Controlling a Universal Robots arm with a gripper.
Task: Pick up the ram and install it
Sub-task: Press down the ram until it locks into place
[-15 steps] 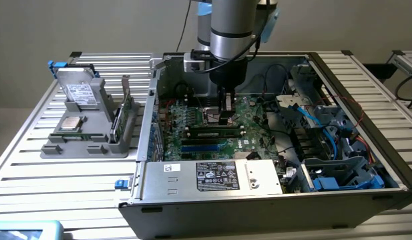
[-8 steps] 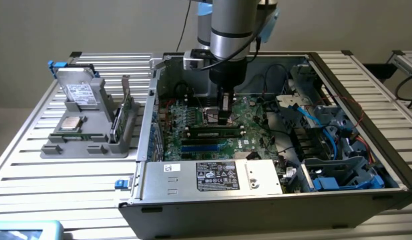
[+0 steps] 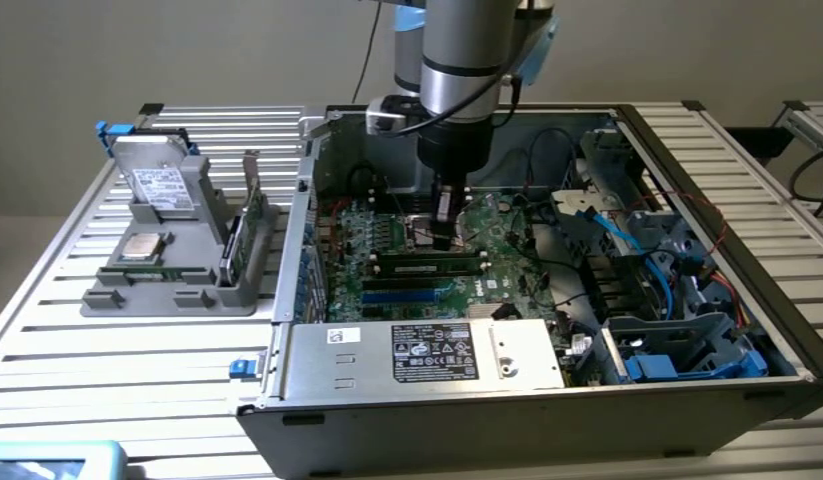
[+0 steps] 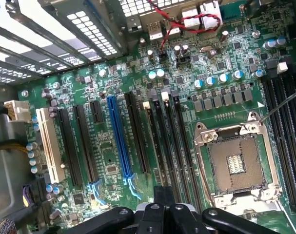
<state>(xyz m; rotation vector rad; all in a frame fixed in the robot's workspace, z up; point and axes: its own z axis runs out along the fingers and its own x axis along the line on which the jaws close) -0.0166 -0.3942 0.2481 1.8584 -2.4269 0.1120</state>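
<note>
Slatted metal worktop [image 3: 64, 330] with an open PC case [image 3: 545, 400] on it, and my arm's reaching down inside, centre frame. My pincer [image 3: 446, 240] is fully closed, hovering low over the motherboard [image 4: 113, 161] beside the black slots [image 4: 172, 141]. It's not pinching anything. One ram [image 3: 431, 268] stick already sits in a slot just below it. Main worry: pressing down slightly off-line could jam a stick or flex the board.
</note>
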